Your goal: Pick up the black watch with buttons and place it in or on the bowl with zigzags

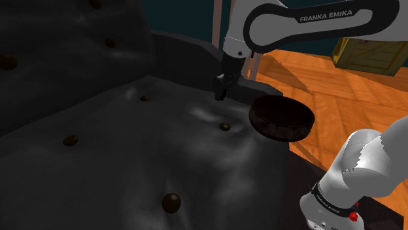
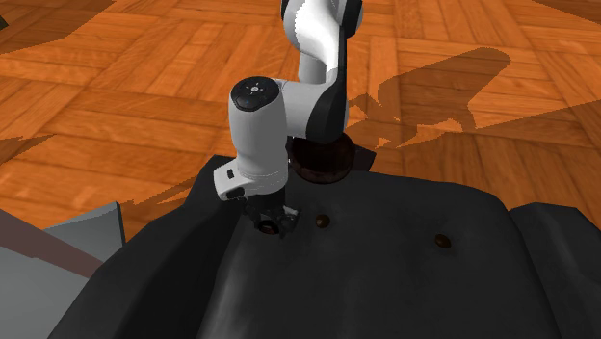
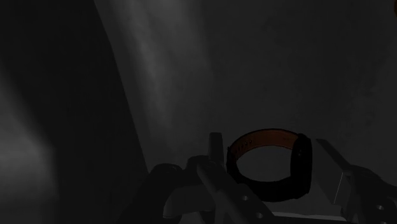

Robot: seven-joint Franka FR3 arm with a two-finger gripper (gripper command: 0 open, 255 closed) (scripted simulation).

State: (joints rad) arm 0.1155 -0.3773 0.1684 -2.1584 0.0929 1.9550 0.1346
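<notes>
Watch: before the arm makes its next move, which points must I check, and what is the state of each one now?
1. Watch lined up with the gripper: ok.
2. Grip on the watch secure: cannot tell.
3. Dark bowl located, close beside the gripper: ok.
4. Way from gripper to bowl free of other things: ok.
5. Bowl empty inside: cannot tell.
</notes>
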